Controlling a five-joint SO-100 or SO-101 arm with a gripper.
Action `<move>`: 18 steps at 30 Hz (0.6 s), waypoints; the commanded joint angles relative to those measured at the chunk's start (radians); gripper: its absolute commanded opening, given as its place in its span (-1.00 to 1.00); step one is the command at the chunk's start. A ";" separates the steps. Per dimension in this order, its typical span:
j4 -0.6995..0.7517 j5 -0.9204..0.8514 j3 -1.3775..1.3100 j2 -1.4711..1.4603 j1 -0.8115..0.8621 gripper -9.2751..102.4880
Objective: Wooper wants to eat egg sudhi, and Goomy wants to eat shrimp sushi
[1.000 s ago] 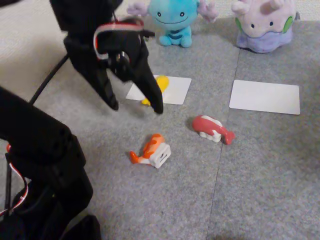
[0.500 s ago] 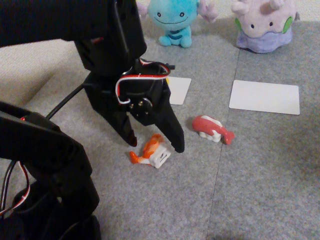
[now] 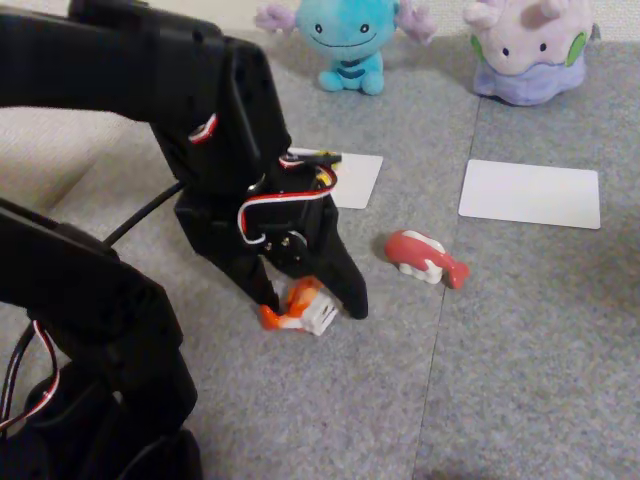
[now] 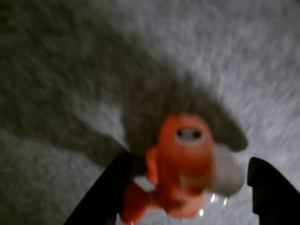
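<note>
Nearest, the gripper (image 3: 312, 303) stood spread, its two black fingers straddling the shrimp sushi (image 3: 298, 305) on the grey carpet (image 3: 520, 360); in the wrist view the shrimp sushi (image 4: 180, 164) sat between the fingers but nearer the left one, not yet pinched. That offset was the main risk: on closing, the nearer finger would likely strike first and could push or roll the piece out sideways, and the glossy topping might slip from the pads. Just beyond lay one red sushi piece (image 3: 425, 256), well apart from the fingers. Farther back were two white cards (image 3: 530, 192), the left one partly behind the arm; the egg sudhi could not be made out there. Farthest stood one Wooper (image 3: 348, 35) and one Goomy (image 3: 527, 48).
</note>
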 commanded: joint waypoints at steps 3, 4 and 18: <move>-0.038 0.018 0.005 -0.038 -0.008 -0.46; -0.040 0.018 0.005 -0.038 -0.008 -0.50; -0.029 0.032 -0.018 -0.032 0.008 -0.72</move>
